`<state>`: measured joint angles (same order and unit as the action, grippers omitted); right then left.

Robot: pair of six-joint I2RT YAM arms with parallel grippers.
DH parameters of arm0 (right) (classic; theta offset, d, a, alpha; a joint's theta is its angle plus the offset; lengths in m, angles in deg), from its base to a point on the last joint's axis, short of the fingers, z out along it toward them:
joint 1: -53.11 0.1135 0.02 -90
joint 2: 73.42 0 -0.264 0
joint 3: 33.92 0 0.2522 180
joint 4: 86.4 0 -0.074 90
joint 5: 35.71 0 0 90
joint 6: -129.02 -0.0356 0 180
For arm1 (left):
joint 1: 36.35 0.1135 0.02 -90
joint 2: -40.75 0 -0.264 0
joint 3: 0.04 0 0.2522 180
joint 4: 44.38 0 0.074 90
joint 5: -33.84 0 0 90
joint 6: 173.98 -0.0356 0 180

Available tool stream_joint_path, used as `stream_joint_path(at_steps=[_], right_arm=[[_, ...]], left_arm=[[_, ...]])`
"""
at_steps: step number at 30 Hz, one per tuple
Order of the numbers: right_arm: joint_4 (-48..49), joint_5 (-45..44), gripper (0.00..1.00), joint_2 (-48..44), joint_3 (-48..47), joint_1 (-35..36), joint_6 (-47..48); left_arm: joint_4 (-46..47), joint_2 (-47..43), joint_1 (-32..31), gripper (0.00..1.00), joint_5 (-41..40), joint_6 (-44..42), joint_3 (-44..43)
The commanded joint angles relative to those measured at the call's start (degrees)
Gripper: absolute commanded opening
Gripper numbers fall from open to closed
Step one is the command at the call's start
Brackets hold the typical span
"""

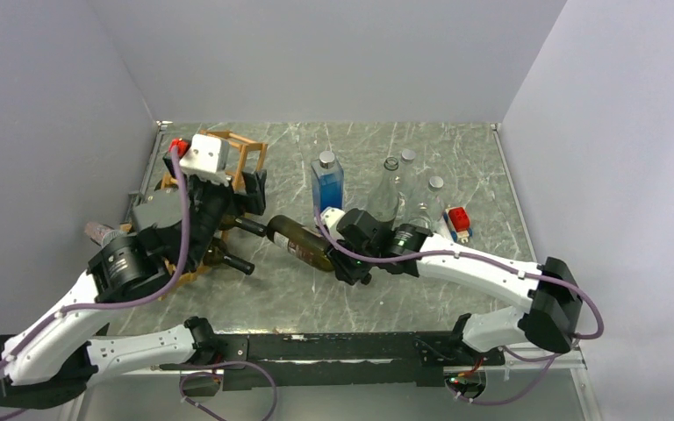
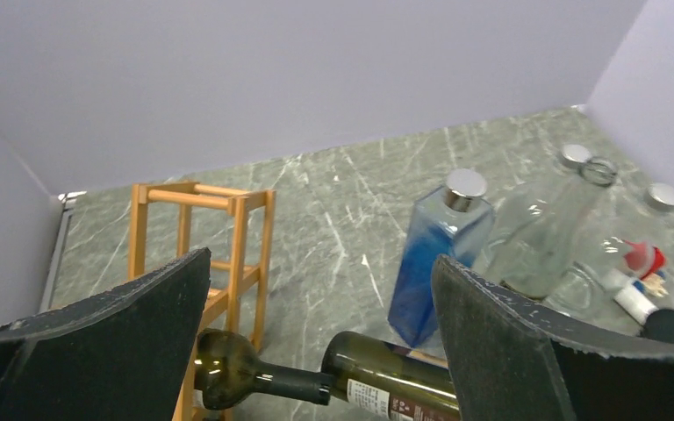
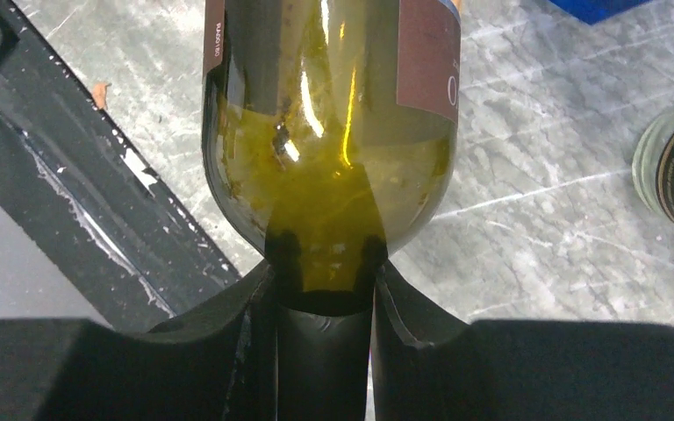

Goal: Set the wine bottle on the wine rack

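- My right pincer (image 3: 325, 276) is clamped on the wine bottle (image 1: 303, 243), low over the table (image 1: 298, 298), base toward the wine rack (image 2: 240, 237).
- My left pincer (image 2: 320, 259) gapes empty beside the rack.
- I should feed the base in level and slowly, keeping clear of the sticks.

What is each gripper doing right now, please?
Left gripper: open, holding nothing.
Right gripper: closed on the wine bottle.
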<state>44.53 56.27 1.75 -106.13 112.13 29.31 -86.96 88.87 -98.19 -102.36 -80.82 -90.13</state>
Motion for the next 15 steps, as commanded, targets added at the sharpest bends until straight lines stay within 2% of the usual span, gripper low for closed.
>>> stream_joint_path(at_steps=[1, 5, 15], right_arm=[[14.01, 0.33, 0.0, 2.41, -4.58, 0.13, 1.72], [17.31, -0.6, 0.0, 7.62, -7.2, 0.13, 4.33], [19.22, -4.13, 0.0, 17.73, -15.52, -0.05, 10.57]], left_arm=[[-3.04, 4.18, 10.1, 0.99, 8.37, 4.48, -2.0], [-2.96, 6.92, 18.24, 0.99, 13.57, 6.3, -1.69], [-0.98, 5.67, 30.92, 0.99, 20.96, 10.75, 1.71]])
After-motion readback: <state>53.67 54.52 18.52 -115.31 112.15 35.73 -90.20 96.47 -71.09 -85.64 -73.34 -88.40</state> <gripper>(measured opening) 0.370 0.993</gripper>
